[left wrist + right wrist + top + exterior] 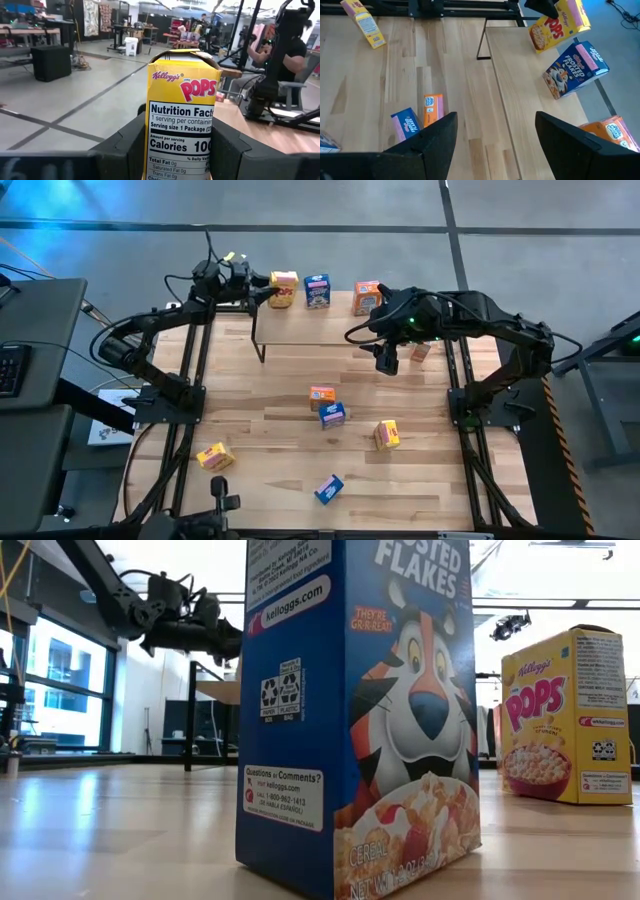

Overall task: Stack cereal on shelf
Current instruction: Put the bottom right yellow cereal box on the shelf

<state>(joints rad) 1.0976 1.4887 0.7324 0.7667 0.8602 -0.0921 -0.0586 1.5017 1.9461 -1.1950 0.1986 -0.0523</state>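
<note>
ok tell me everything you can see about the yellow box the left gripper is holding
The yellow Corn Pops box is printed cardboard, its nutrition facts panel facing the wrist camera, top flap slightly creased. It stands upright, clamped between the left gripper's fingers, over the shelf's left end beside a blue box.

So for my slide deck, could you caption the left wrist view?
Left gripper shut on a yellow Pops cereal box, nutrition panel facing the camera.
</note>
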